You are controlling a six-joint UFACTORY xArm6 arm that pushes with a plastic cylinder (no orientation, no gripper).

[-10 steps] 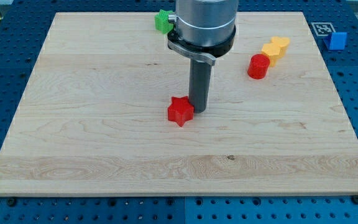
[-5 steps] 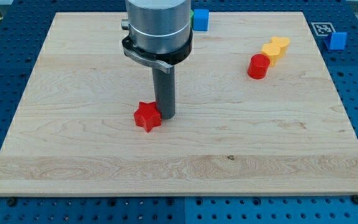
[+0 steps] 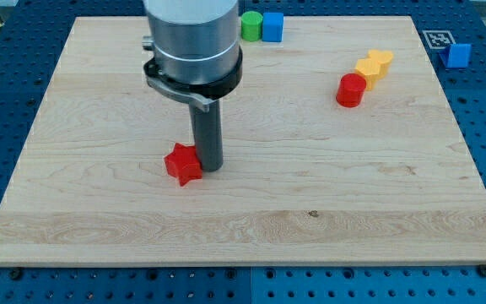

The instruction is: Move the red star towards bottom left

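Observation:
The red star lies on the wooden board, left of the board's middle and a little below it. My tip stands right against the star's right side, touching it. The dark rod rises from there to the wide grey arm body, which hides part of the board's upper left middle.
A red cylinder sits at the upper right with a yellow block just above it. A green block and a blue cube sit at the top edge. Another blue cube lies off the board at the right.
My tip has slid to the left and slightly down, pushing the red star with it. The arm body has moved off the green and blue blocks at the top.

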